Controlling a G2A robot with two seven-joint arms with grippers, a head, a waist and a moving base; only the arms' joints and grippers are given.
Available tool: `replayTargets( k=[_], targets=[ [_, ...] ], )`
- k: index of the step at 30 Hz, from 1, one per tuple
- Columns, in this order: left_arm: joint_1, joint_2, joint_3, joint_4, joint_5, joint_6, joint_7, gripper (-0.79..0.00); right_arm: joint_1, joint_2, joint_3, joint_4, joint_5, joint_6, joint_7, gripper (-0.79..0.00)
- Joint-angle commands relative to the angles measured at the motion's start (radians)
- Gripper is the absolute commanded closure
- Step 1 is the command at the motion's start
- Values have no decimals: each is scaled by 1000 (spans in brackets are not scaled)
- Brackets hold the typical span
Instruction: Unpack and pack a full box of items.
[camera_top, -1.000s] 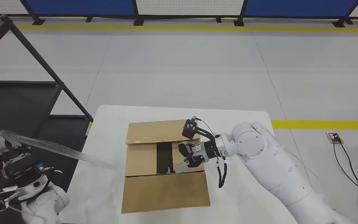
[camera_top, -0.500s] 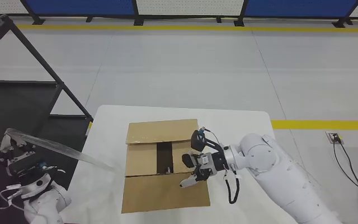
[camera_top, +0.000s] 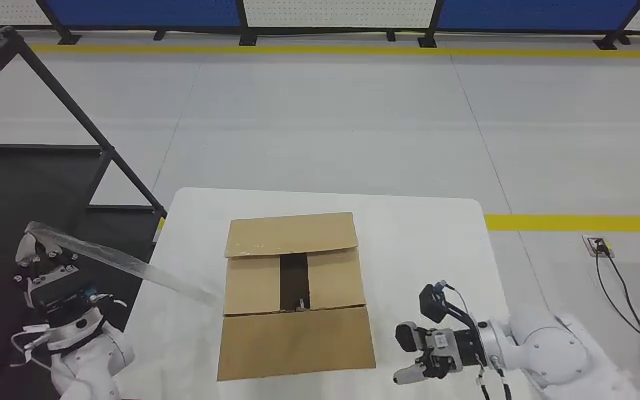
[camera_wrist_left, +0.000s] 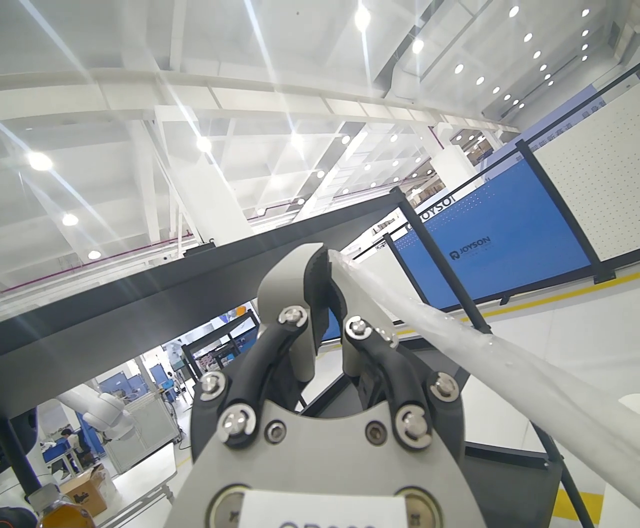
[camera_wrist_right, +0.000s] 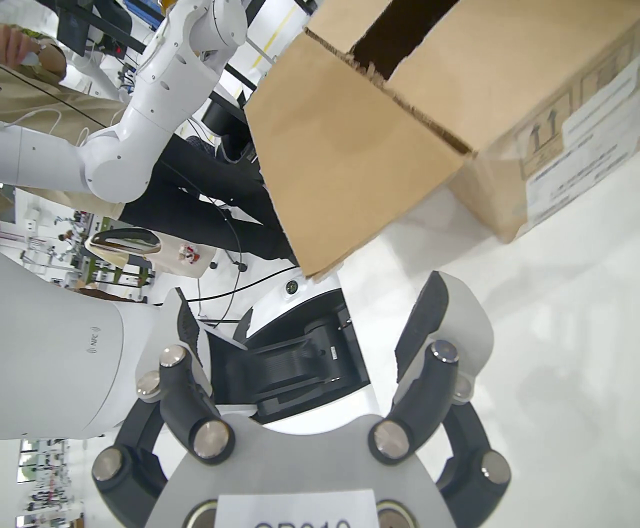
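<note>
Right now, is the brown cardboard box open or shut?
Nearly shut: the brown cardboard box has flaps folded flat, with one narrow dark gap.

I am holding my left arm folded low at my left side, its wrist tilting the left claw upward, fingers pinching together on a clear strip. My right arm is lying bent close in front of me on my right, the right claw pointing leftward with its fingers standing wide apart and touching nothing.

Grey floor, yellow line, blue panels
</note>
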Motion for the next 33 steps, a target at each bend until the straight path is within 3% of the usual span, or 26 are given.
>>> replayTargets(
  k=[1, 5, 14, 22, 28, 33],
  targets=[
    [-2, 0, 0, 3, 3, 1, -2, 0, -4, 13, -21, 6, 18, 10, 10, -785],
    [-5, 1, -1, 5, 4, 4, -2, 0, 67, 21, -134, 30, 19, 30, 30, -785],
    [-7, 4, -19, 14, 2, 11, -5, 0, 315, -6, -434, 123, 49, -12, -12, -785],
    [-8, 6, -31, 15, -9, 14, -7, 0, 437, 0, -535, 132, 89, -145, -145, -785],
    [-9, 8, -44, 23, -19, 18, -8, 0, 537, 13, -587, 176, 222, -192, -193, -785],
    [-6, 10, -56, 27, -28, 22, -7, 0, 611, -1, -606, 245, 290, -252, -252, -785]
  ],
)
